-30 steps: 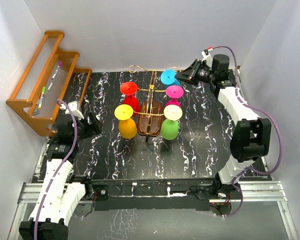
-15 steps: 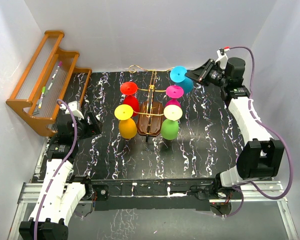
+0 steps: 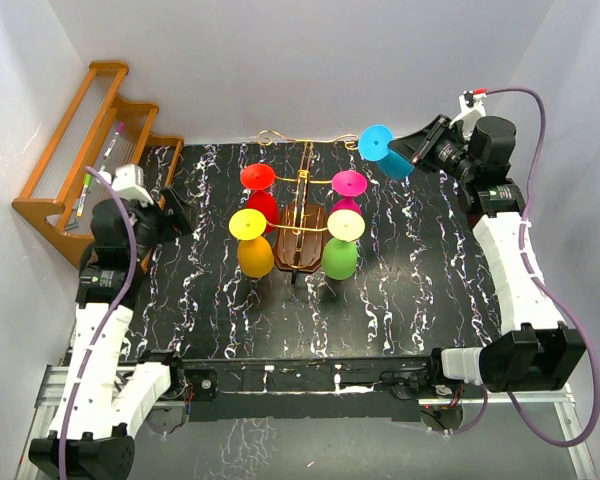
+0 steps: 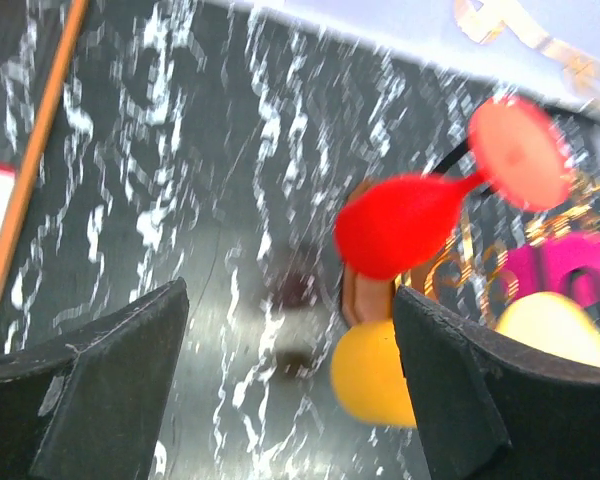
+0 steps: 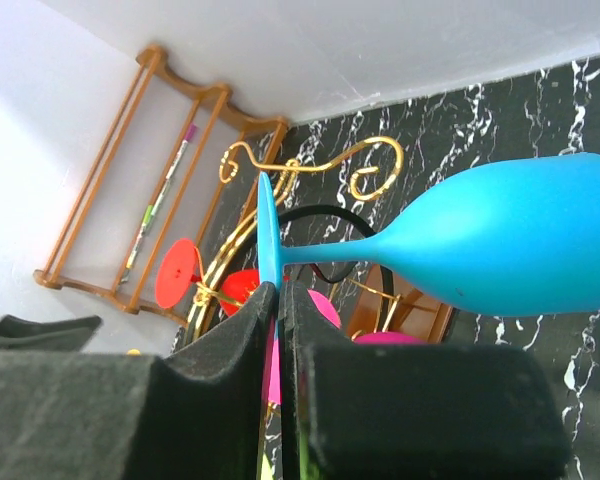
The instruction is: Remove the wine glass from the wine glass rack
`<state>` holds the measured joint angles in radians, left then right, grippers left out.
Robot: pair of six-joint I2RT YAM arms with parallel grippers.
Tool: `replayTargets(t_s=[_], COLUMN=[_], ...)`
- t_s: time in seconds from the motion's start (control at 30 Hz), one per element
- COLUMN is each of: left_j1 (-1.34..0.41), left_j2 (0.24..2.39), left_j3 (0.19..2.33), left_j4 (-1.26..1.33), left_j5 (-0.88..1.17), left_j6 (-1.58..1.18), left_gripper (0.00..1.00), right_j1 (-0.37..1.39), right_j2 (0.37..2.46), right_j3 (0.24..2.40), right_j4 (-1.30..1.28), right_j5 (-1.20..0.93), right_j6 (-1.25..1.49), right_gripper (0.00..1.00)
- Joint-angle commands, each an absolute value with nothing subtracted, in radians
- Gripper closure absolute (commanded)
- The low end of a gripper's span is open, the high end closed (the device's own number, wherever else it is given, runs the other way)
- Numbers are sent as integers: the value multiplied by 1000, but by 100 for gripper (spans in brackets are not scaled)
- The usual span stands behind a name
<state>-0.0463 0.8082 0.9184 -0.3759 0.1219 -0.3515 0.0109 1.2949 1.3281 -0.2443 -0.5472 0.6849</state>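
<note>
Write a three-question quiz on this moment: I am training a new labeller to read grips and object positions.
1. True or false: the blue wine glass hangs on the wine glass rack.
2. Which part of the blue wine glass does the right gripper pinch? A) the bowl B) the flat foot C) the rim of the bowl
3. How many glasses hang on the rack?

Key
1. False: it is held off to the right, apart from the rack.
2. B.
3. Four: red glass, yellow glass, pink glass, green glass.
</note>
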Motion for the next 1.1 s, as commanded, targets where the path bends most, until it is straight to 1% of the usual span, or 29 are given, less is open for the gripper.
replayTargets(t_s=[0.0,0.07,0.17,0.23,0.3,0.4,0.5,0.57,0.63,0.8,0.93,1.07], left_j1=[-50,-49,-49,-50,-49,-50,-55,-70,-103,-193,-236,-275], left_j2=[828,858,920,966,1008,1069,1133,1168,1181,1188,1203,1240], left_j3=[1113,1185,1276,1307,1307,1266,1241,1246,1267,1331,1340,1377], left_j4=[-347,-323,-236,-134,23,353,663,773,765,528,476,402], left_j5=[185,270,502,671,826,987,1062,1088,1102,1083,1061,1038], left_j6=[-362,-390,-474,-562,-692,-949,-1210,-1307,-1305,-1106,-1070,-1015], left_gripper=[19,21,21,22,22,22,24,25,25,23,24,25], right_j1=[6,6,6,6,6,6,7,8,7,11,25,82], right_j2=[1232,1217,1198,1185,1171,1152,1137,1136,1146,1190,1230,1275], right_j3=[1431,1452,1481,1499,1520,1543,1557,1565,1574,1630,1675,1730], right_j4=[-272,-276,-271,-266,-262,-252,-236,-222,-198,-183,-164,-152], right_j5=[-526,-574,-654,-706,-755,-824,-884,-920,-964,-1007,-1035,-1041], right_j6=[626,626,628,631,635,642,658,670,686,702,721,738], right_gripper=[92,92,92,92,92,92,92,92,92,92,92,92])
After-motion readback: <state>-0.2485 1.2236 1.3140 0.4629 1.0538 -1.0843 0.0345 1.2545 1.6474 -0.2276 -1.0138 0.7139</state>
